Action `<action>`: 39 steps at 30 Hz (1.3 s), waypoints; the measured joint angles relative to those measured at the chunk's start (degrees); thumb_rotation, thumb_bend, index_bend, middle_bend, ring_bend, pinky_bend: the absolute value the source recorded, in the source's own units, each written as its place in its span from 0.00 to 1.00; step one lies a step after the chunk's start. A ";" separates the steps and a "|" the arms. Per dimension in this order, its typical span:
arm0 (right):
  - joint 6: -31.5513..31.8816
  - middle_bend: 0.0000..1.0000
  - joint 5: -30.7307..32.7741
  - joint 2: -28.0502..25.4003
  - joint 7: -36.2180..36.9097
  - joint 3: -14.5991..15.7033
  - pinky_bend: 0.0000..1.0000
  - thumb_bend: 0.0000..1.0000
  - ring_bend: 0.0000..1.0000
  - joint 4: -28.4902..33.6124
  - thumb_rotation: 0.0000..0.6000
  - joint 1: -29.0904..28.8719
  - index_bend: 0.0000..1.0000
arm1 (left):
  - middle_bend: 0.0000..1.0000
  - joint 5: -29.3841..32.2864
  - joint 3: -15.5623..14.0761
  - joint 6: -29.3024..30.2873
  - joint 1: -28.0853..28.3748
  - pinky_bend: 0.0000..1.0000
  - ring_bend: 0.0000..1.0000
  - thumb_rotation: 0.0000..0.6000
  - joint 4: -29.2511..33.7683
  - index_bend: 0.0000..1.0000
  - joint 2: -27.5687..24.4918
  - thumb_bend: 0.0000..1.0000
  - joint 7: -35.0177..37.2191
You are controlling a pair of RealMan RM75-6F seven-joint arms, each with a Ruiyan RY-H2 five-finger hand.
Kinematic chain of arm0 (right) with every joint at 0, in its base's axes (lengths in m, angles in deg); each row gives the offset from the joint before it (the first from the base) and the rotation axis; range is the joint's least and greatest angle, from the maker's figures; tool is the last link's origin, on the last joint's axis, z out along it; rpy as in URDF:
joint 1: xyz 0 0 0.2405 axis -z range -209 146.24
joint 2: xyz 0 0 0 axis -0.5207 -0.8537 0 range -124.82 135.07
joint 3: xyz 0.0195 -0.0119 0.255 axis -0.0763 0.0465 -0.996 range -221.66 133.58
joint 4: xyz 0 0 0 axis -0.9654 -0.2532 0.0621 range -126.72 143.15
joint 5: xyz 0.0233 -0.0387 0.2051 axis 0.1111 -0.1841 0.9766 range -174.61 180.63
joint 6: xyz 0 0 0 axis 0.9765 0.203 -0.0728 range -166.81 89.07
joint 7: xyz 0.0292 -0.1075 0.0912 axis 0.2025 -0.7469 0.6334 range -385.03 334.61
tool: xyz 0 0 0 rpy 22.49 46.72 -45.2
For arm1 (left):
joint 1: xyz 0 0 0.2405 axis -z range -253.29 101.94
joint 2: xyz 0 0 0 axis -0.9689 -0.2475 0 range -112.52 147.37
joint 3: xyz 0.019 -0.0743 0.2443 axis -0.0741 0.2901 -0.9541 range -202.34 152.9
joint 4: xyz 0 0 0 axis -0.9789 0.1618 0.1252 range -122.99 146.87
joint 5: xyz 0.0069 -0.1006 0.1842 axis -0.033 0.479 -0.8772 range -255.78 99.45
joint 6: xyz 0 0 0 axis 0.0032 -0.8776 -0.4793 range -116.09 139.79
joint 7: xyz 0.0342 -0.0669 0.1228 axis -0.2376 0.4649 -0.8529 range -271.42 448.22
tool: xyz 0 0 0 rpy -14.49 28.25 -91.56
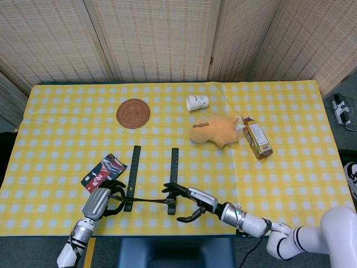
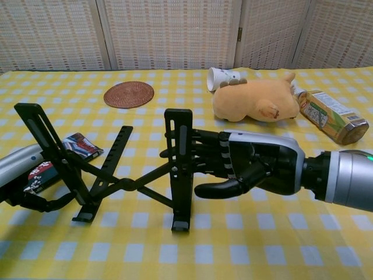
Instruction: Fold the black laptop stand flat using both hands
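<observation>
At the near edge of the desk: both hands sit at the stand, one on each side.
Right hand: the silver-and-black right hand (image 2: 247,169) has its dark fingers (image 2: 201,153) laid against the right upright rail, thumb curled below toward the rail's outer side; it grips or presses that rail, though a full wrap cannot be confirmed.
Left hand: the left hand (image 2: 23,184), low at the left border of the chest view, has its fingers hooked around the foot of the left rail; in the head view it (image 1: 103,196) sits just beside that rail's near end.
Task thing: the black folding laptop stand of slotted metal rails and crossed struts (image 2: 125,175) stands open near the front of the yellow-and-white checked desk (image 1: 67,123), its two rails apart and raised, the cross struts spread between them.
Step in hand: judged as securing both sides before the collapse; the stand is not yet folded.
Next move: likely calls for pushing the two rails toward each other so the struts scissor shut, then lowering the rails flat; an uneven push could tip or slide the stand.
Around: a red-and-black printed packet (image 1: 104,172) lies just beside the left rail; a round woven brown coaster (image 1: 133,113), a tipped white paper cup (image 1: 197,103), a tan plush toy (image 1: 213,130) and a lying bottle (image 1: 256,137) rest well apart, farther back.
</observation>
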 measured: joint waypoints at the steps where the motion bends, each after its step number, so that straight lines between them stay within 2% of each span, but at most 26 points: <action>1: -0.05 0.13 0.12 0.22 1.52 0.18 0.00 0.31 0.17 -0.16 1.00 0.05 0.00 | 0.35 0.02 0.00 -0.01 0.01 0.20 0.23 1.00 0.00 0.61 0.01 0.48 -0.06; 8: -0.45 0.12 0.99 1.23 12.79 1.54 0.00 0.31 0.17 -0.60 1.00 0.43 0.00 | 0.35 0.02 0.04 0.17 -0.05 0.20 0.23 1.00 0.04 0.61 -0.01 0.48 0.07; 14: -0.75 0.12 1.14 1.55 17.58 2.34 0.00 0.31 0.16 -0.80 1.00 0.57 0.00 | 0.35 -0.03 -0.09 0.08 -0.04 0.20 0.23 1.00 -0.03 0.61 0.05 0.48 0.12; 18: -0.77 0.12 0.92 1.78 19.35 2.65 0.00 0.31 0.16 -1.43 1.00 0.59 0.00 | 0.35 -0.06 -0.06 0.06 0.02 0.20 0.23 1.00 0.02 0.61 0.03 0.48 0.12; 25: 0.47 0.12 0.52 1.58 18.05 2.56 0.00 0.31 0.16 -1.59 1.00 1.04 0.00 | 0.35 -0.19 -0.01 0.05 0.15 0.20 0.23 1.00 0.33 0.61 -0.14 0.48 0.10; 31: 1.98 0.10 0.06 0.39 11.22 2.10 0.00 0.31 0.15 -1.25 1.00 1.70 0.00 | 0.35 -1.12 -0.58 -0.02 0.30 0.20 0.22 1.00 1.16 0.56 -1.27 0.48 0.24; 34: 2.40 0.08 0.30 -0.23 2.30 1.57 0.00 0.31 0.11 -0.87 1.00 2.39 0.00 | 0.35 -1.71 -0.93 0.26 0.26 0.20 0.21 1.00 1.75 0.52 -1.86 0.47 0.07; 39: 3.01 0.05 1.93 -1.24 -19.40 0.06 0.00 0.31 0.09 1.40 1.00 4.20 0.00 | 0.35 -2.62 -1.36 1.04 0.06 0.18 0.20 1.00 2.47 0.48 -2.49 0.47 -0.09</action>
